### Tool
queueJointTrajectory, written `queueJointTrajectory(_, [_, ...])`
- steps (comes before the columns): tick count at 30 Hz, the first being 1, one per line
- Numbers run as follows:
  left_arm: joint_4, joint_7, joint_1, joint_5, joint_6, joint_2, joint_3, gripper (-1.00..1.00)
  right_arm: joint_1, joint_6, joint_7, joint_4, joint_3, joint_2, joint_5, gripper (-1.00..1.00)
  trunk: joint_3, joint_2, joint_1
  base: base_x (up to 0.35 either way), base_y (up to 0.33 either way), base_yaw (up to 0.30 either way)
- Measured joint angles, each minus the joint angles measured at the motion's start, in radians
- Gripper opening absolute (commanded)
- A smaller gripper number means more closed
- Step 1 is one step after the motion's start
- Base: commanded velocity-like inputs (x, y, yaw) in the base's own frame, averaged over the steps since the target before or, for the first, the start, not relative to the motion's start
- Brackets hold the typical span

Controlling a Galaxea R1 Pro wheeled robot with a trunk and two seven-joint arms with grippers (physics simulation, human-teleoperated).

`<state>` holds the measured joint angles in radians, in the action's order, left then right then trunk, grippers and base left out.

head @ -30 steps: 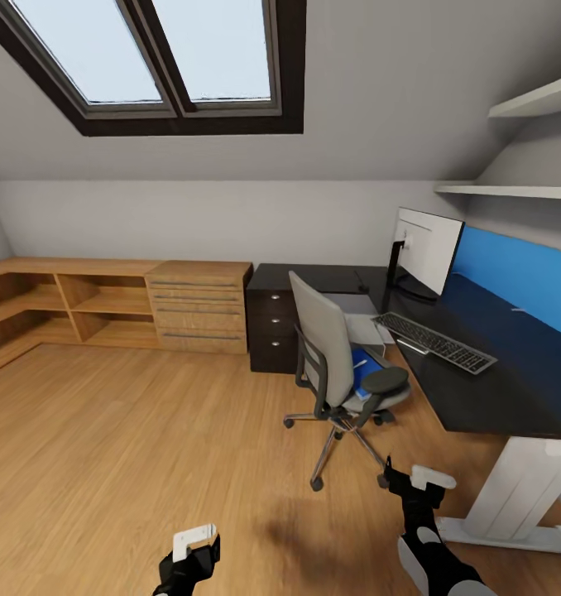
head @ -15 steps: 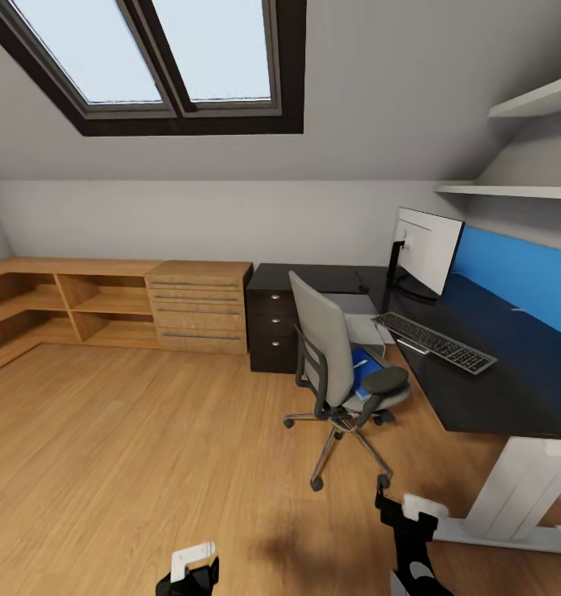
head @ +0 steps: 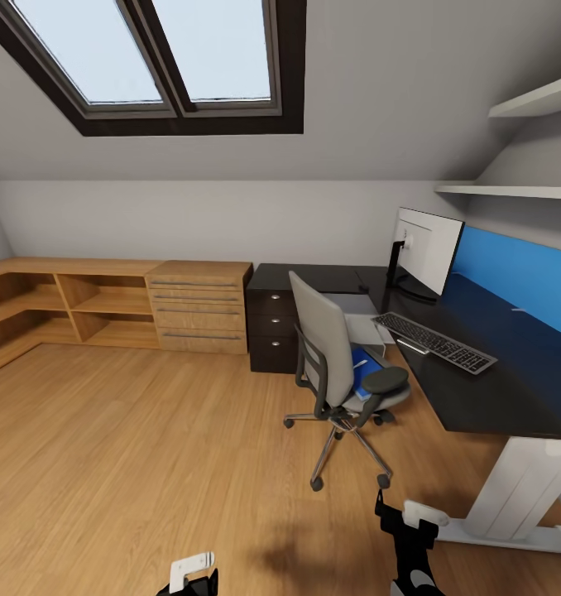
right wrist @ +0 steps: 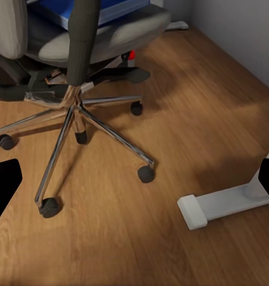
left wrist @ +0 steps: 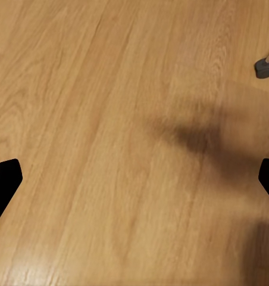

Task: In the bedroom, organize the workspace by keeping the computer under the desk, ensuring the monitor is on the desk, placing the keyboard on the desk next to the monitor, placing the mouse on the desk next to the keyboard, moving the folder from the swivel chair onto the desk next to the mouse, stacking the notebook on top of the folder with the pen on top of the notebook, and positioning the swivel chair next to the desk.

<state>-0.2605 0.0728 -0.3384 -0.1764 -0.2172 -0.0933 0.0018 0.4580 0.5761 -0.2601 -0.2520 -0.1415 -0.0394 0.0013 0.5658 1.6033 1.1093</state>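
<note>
Over the last second we have lowered both arms: in the head view the left pincer (head: 191, 571) has sunk to the lower edge at 7 o'clock, and the right pincer (head: 413, 515) has dropped back from the swivel chair (head: 338, 364) toward 5 o'clock. The room itself has not shifted, so our base is parked.

Both pincers are released and carry nothing, their dark fingertips spread wide over bare floor (left wrist: 110, 149) in the wrist views.

The folder (head: 365, 368) lies on the chair seat, at about 12 o'clock from the right pincer. The monitor (head: 429, 248) and keyboard (head: 433, 341) already sit on the table (head: 496, 389).

We judge this a retreat to a neutral pose, so the folder pick-up is not yet begun.
</note>
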Motion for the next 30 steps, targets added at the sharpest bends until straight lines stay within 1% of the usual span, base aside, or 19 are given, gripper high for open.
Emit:
queueJointTrajectory(11, [0.001,-0.001,0.000,0.000,-0.001,0.000,0.000,1.00,0.000,0.000,0.000,0.003,0.001,-0.001,0.000,1.00,0.000,0.000,0.000,0.012,0.000,0.000])
queueJointTrajectory(15, [0.001,-0.002,0.000,0.000,-0.002,0.001,0.000,1.00,0.000,0.000,0.000,0.003,0.000,-0.001,0.000,1.00,0.000,0.000,0.000,0.191,0.000,0.000])
queueJointTrajectory(24, [0.002,-0.003,0.000,0.000,-0.001,0.001,0.000,1.00,0.000,0.000,0.000,0.003,0.000,0.000,0.000,1.00,0.000,0.000,0.000,0.267,0.000,0.000])
queueJointTrajectory(30, [0.002,-0.003,0.000,0.000,-0.001,0.002,0.000,1.00,0.000,0.000,0.000,0.003,0.000,0.001,0.000,1.00,0.000,0.000,0.000,0.076,0.000,0.000])
